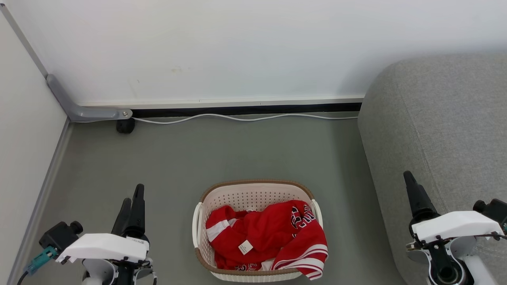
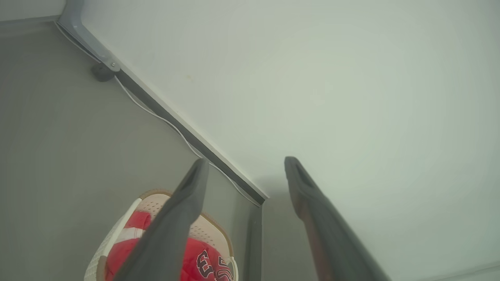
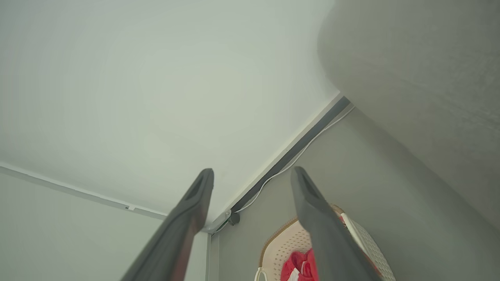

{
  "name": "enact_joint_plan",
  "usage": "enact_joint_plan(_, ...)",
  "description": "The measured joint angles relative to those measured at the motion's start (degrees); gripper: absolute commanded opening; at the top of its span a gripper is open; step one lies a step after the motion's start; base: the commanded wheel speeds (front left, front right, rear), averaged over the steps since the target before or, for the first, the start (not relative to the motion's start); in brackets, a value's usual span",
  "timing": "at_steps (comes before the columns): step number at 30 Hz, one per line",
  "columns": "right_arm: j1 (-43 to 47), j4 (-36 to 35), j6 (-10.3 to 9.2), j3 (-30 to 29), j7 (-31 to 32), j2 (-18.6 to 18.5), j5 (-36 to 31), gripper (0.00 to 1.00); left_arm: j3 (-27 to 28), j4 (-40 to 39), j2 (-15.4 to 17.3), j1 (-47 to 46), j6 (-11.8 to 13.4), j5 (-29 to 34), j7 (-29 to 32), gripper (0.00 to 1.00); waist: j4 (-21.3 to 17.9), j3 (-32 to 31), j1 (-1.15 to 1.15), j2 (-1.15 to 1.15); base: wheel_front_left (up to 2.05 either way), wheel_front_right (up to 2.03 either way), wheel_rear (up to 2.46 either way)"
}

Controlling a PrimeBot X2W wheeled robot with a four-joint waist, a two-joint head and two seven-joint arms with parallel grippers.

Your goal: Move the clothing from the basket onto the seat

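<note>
From my head camera, the basket point(image 1: 253, 184) sits on the grey floor point(image 1: 222, 154) at 6 o'clock in the picture, close in front of the robot, and the red clothing point(image 1: 265, 233) is piled inside it. The cloth fills the near part of the basket, and one fold with white stripes spills over the rim at the basket's 4 o'clock and hangs down outside. A small white tag point(image 1: 245, 247) lies on top of the pile, and dark lettering shows toward the basket's 2 o'clock. The grey sofa point(image 1: 443, 130) takes up the 3 o'clock side of the picture, with a strip of floor between it and the basket. The left tool point(image 1: 133, 193) hangs at 8 o'clock over bare floor, apart from the basket. My left wrist camera shows its two fingers point(image 2: 183, 203) spread apart, gripping nothing. The right tool point(image 1: 412, 186) is at 4 o'clock, seen against the sofa's near edge, and I cannot tell whether it touches the fabric. In my right wrist camera its fingers point(image 3: 316, 218) also stand apart, holding nothing. A white cable point(image 1: 245, 117) runs along the foot of the white wall point(image 1: 237, 47) at 12 o'clock.
</note>
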Motion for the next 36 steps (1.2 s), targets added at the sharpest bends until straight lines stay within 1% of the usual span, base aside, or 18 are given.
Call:
enact_joint_plan(13, -2.7, 2.0, 0.0, 3.5, -2.2, -1.4, -9.7, 1.0, -0.5, 1.2, 0.3, -2.0, 0.0, 11.7, -2.0, 1.0, -0.3, 0.5, 0.0, 0.0, 0.0, 0.0, 0.0)
enact_joint_plan(36, -7.1, 4.0, 0.01, 5.3, -5.9, -2.6, -24.9, 1.0, 0.3, 2.9, 0.6, -5.2, -0.1, 30.3, -5.8, 1.0, -0.5, 1.5, -0.01, 0.0, 0.0, 0.0, 0.0)
